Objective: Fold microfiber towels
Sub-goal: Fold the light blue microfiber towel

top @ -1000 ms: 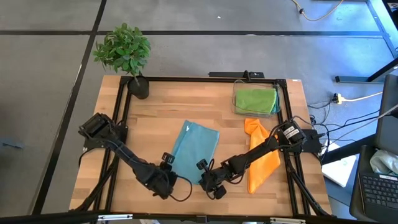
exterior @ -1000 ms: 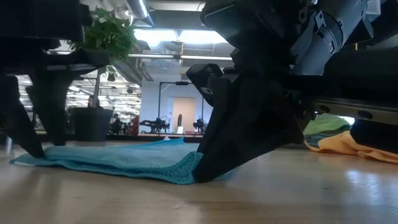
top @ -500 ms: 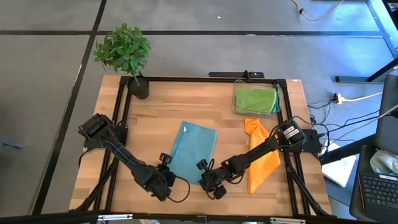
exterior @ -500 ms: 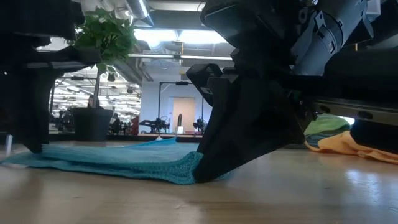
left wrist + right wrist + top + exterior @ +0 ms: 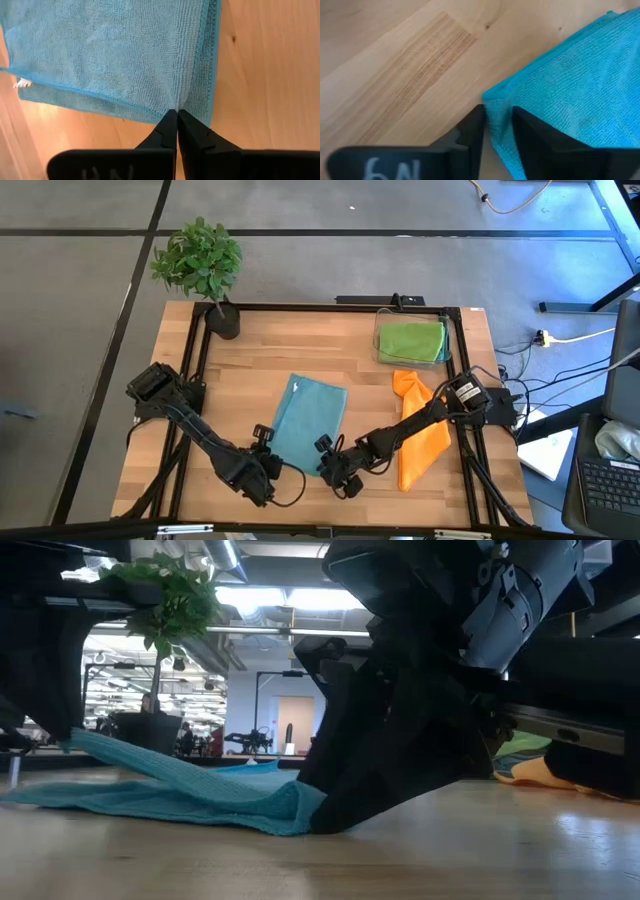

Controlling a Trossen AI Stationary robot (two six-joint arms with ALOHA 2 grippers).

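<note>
Teal cloth, the towel (image 5: 308, 424) you are working, is lying near the middle of the bench (image 5: 250, 370), between the two arms, already doubled once by the look of its layered edges. Your left tool (image 5: 268, 467) is pinching the towel's near left corner with its fingers pressed tight together, and the low view is showing that corner rising off the wood. Your right tool (image 5: 327, 459) is sitting at the near right corner with its fingers slightly spread and the cloth edge lying between them; I judge that side is not gripping firmly.

To fold well, you are wanting both corners held equally before you are lifting further. Be closing the right side on both layers, then be raising the two corners level and carrying them over to the far edge, keeping the hems parallel.

Counting what is showing: one teal towel in hand, one orange towel (image 5: 420, 435) lying loose toward the right edge, and one lime green towel (image 5: 410, 340) resting in the clear bin (image 5: 381, 356) at the far right corner. One potted plant (image 5: 200, 265) is standing at the far left corner.
</note>
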